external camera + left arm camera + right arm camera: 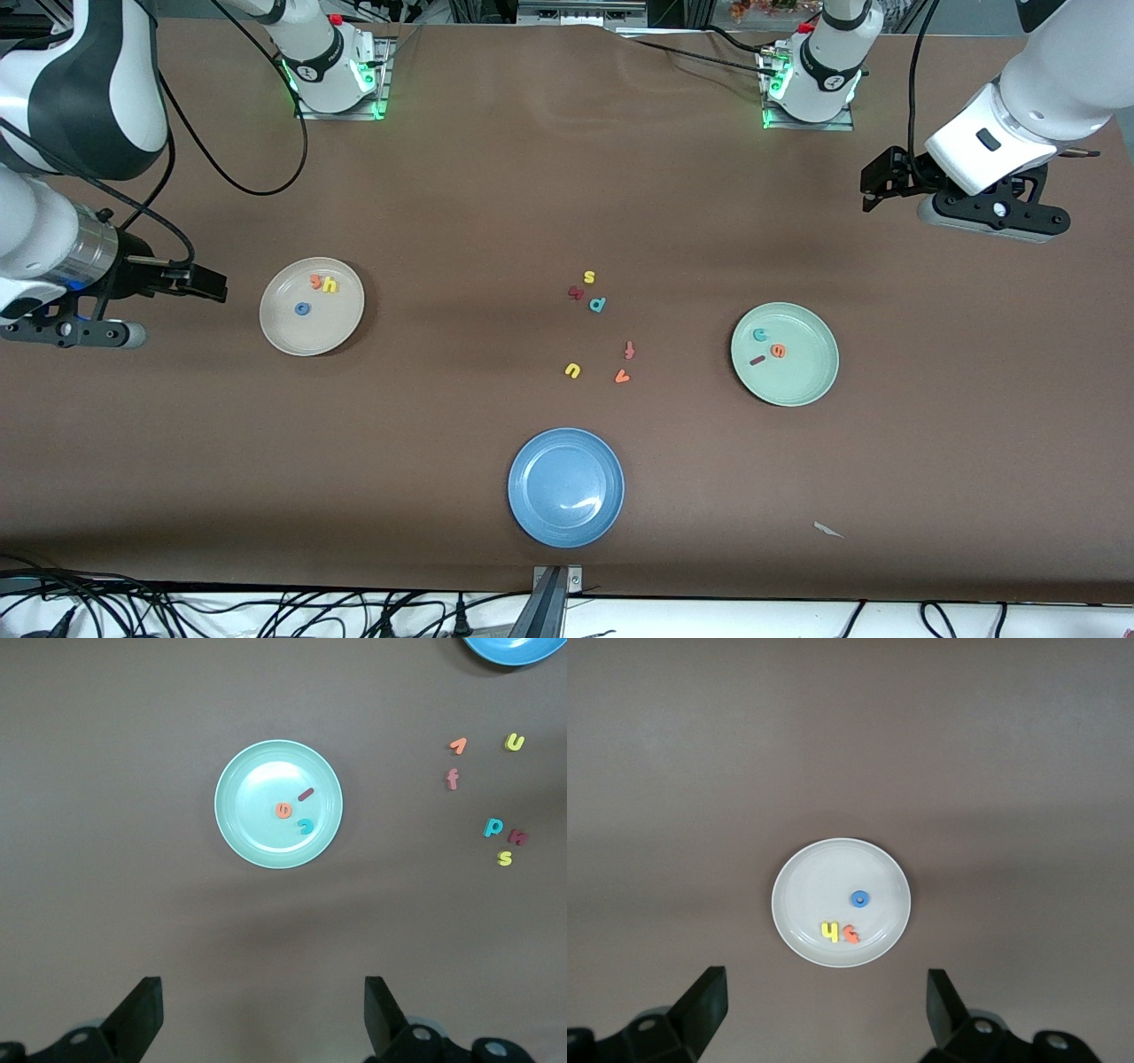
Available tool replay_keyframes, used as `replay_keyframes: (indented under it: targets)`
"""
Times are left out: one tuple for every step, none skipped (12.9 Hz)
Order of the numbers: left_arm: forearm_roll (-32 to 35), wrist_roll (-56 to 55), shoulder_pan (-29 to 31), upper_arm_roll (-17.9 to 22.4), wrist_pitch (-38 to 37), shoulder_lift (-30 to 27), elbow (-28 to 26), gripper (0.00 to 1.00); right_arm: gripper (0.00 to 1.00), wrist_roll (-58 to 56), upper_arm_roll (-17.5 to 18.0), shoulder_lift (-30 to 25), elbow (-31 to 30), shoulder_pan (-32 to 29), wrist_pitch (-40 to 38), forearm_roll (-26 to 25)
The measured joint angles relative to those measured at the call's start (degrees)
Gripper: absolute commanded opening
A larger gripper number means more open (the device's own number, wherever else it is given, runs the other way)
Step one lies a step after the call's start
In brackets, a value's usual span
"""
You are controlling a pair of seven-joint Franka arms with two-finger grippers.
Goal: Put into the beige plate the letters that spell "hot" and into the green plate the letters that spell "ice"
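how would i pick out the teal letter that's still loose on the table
Start at the blue plate nearest the front camera, then look farther from the camera to the scatter of loose letters between the beige plate and green plate. In its farthest trio, the teal letter lies beside a dark red one, nearer than the yellow s; no other loose letter is teal.

Camera layout: one high fixed view and two wrist views looking down.

The front view looks from high across the table toward the arm bases, taking in the whole tabletop. The left wrist view looks straight down from well above the green plate (278,804), and shares it (785,354), the loose letters (485,797) and the blue plate's (514,649) edge with the front view. The right wrist view looks down on the beige plate (841,902), also seen in the front view (311,306).
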Motion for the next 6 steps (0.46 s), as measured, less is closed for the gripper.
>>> replay_keyframes:
  targets:
    - [0.00, 0.00, 0.00, 0.00, 0.00, 0.00, 0.00, 1.00, 1.00, 0.00, 1.06, 0.02, 0.00, -1.61, 0.02, -0.01]
    - [0.00, 0.00, 0.00, 0.00, 0.00, 0.00, 0.00, 1.00, 0.99, -0.11, 4.13, -0.05, 0.04, -4.93, 0.09, -0.62]
    - [0.00, 0.00, 0.00, 0.00, 0.00, 0.00, 0.00, 1.00, 1.00, -0.27, 9.64, -0.34, 0.26, -9.88, 0.25, -3.09]
    - [0.00, 0.00, 0.00, 0.00, 0.00, 0.00, 0.00, 1.00, 1.00, -0.27, 16.17, -0.98, 0.37, -14.94, 0.58, -6.94]
    - [0.00, 0.00, 0.00, 0.00, 0.00, 0.00, 0.00, 1.00, 1.00, -0.14, 21.99, -1.81, 0.39, -19.15, 0.74, -9.80]
    - [0.00, 0.00, 0.00, 0.00, 0.00, 0.00, 0.00, 1.00, 1.00, 0.28, 25.24, -2.53, 0.39, -21.47, 0.79, -10.86]
